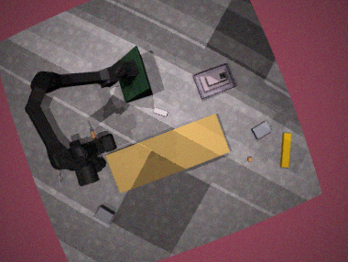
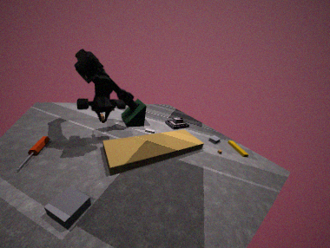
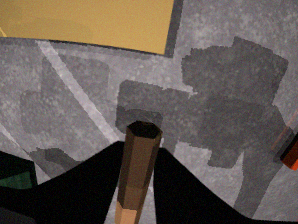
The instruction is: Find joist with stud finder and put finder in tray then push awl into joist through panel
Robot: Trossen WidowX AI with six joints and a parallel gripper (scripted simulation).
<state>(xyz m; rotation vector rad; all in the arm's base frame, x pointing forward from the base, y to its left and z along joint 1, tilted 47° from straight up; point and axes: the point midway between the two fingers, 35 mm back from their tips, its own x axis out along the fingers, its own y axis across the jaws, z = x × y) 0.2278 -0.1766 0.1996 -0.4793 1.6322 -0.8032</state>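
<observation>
My gripper is shut on the awl's wooden handle. The fingers press on both sides of the handle; in the wrist view its dark butt end points toward the panel side and the metal tip is hidden. The gripper hangs over the floor beside the left end of the tan floor panel. The grey-pink tray stands behind the panel's right part, with the stud finder in it. No hole shows in the panel.
An orange screwdriver lies left of the arm. A grey block is at the front left. A smaller grey block, an orange cube and a yellow bar lie right of the panel. A white piece lies behind it.
</observation>
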